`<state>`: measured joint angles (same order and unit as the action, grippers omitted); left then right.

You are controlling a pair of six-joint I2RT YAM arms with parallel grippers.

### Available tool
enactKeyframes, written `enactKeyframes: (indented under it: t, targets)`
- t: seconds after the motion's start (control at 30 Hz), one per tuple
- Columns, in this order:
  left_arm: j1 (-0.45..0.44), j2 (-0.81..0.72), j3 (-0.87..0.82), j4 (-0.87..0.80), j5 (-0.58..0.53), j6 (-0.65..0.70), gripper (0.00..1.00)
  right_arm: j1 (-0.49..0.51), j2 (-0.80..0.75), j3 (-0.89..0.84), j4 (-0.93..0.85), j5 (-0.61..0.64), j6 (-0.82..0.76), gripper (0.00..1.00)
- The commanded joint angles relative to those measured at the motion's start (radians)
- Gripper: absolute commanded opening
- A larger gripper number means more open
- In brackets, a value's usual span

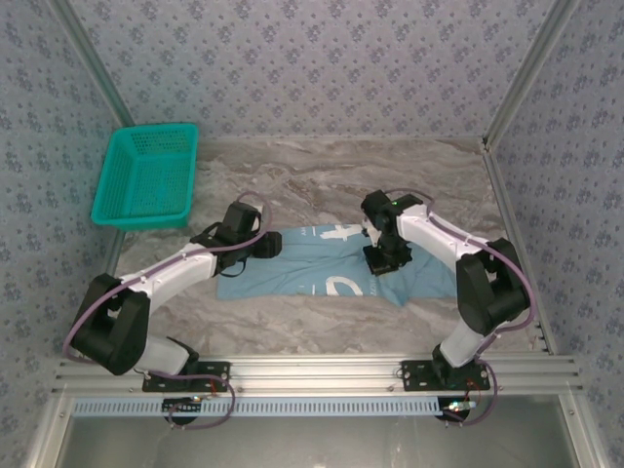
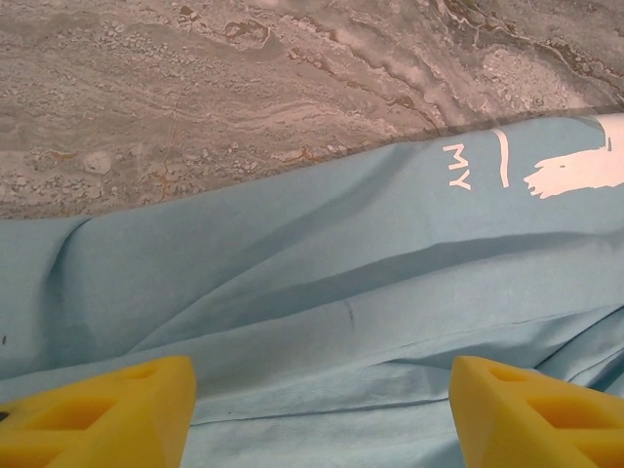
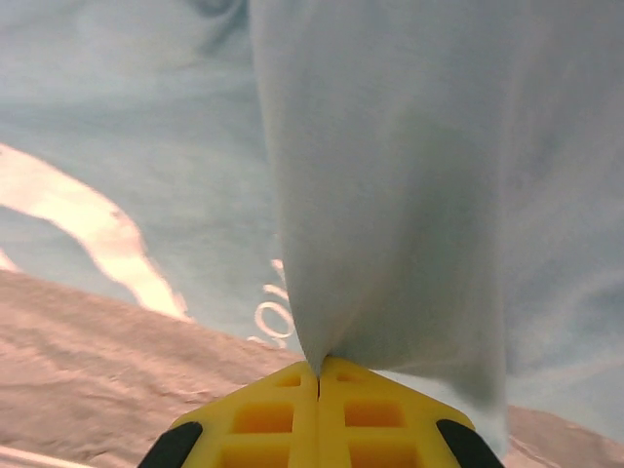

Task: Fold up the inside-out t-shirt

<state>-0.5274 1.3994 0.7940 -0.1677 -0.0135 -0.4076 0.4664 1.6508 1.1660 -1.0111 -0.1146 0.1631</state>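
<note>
A grey marbled table [image 1: 292,327] stands inside blue patterned walls [image 1: 292,58]. A teal basket [image 1: 146,175] sits left of and beyond the t-shirt [image 1: 312,273], which lies spread mid-table. At the t-shirt's left edge the left gripper [image 2: 322,390] hangs, jaws wide apart, gripping nothing. Toward its right end the right gripper [image 3: 319,375] is clenched on a raised fold of cloth.

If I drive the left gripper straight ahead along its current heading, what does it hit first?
The left gripper, jaws open, points down at the t-shirt, so it would most likely meet that blue cloth first, with the marble table beneath. The gap to the cloth is unclear.
</note>
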Motion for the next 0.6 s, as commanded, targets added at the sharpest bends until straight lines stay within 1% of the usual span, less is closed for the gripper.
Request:
enactKeyframes:
  t: [0.0, 0.13, 0.2, 0.23, 0.27, 0.3, 0.33, 0.4, 0.47, 0.57]
  targets:
    - [0.006, -0.034, 0.007, -0.026, -0.012, 0.018, 0.69, -0.027, -0.022, 0.007, -0.005, -0.147, -0.023, 0.01]
    - [0.007, -0.034, 0.008, -0.025, -0.013, 0.017, 0.69, -0.059, -0.037, -0.002, 0.007, -0.175, -0.014, 0.01]
    - [0.006, -0.029, 0.008, -0.021, -0.011, 0.017, 0.69, -0.064, -0.03, -0.006, 0.042, -0.186, -0.005, 0.03]
    - [0.007, -0.026, 0.01, -0.022, -0.011, 0.018, 0.69, -0.064, -0.021, -0.006, 0.059, -0.192, 0.005, 0.08]
    - [0.007, -0.023, 0.014, -0.025, -0.011, 0.018, 0.69, -0.064, -0.013, -0.004, 0.068, -0.179, 0.019, 0.11]
    - [0.007, -0.021, 0.015, -0.027, -0.008, 0.018, 0.69, -0.064, 0.0, 0.003, 0.07, -0.146, 0.028, 0.16]
    - [0.007, -0.021, 0.018, -0.028, -0.006, 0.019, 0.69, -0.063, 0.011, 0.013, 0.058, -0.131, 0.027, 0.26]
    - [0.007, -0.023, 0.02, -0.032, -0.005, 0.019, 0.69, -0.073, 0.006, 0.017, 0.036, -0.085, 0.045, 0.35]
    - [0.007, -0.025, 0.021, -0.033, -0.004, 0.019, 0.69, -0.111, -0.033, -0.007, 0.038, -0.061, 0.066, 0.4]
    - [0.006, -0.017, 0.018, -0.023, 0.007, 0.018, 0.69, -0.213, -0.095, -0.059, 0.07, -0.042, 0.113, 0.45]
